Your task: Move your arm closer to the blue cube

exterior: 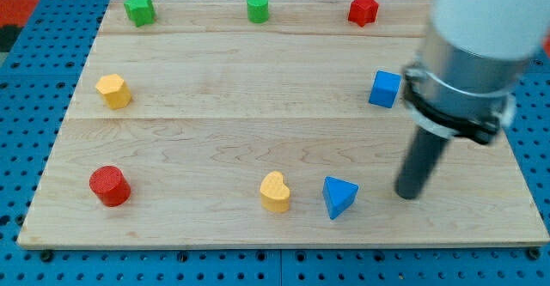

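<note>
The blue cube (385,89) sits on the wooden board (215,149) at the view's right, in the upper half. My tip (410,193) rests on the board toward the view's bottom right, below and slightly right of the blue cube and apart from it. The blue triangular block (339,197) lies just left of my tip. The arm's grey and white body rises at the view's upper right, close to the cube's right side.
A yellow heart (275,191) sits left of the blue triangle. A red cylinder (109,185) is at bottom left, a yellow hexagon (113,90) at left. Along the top are a green star (139,9), a green cylinder (258,7) and a red star (363,9).
</note>
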Robot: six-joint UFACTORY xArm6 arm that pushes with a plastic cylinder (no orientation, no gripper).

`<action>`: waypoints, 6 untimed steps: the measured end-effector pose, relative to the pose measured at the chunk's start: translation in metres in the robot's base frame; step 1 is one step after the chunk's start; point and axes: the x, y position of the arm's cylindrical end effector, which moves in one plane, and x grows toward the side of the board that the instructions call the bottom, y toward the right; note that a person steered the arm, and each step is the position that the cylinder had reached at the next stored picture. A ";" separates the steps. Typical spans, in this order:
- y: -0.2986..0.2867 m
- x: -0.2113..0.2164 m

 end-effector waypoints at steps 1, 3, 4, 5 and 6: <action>-0.021 0.024; -0.111 0.005; -0.091 0.003; 0.018 -0.013; 0.046 -0.082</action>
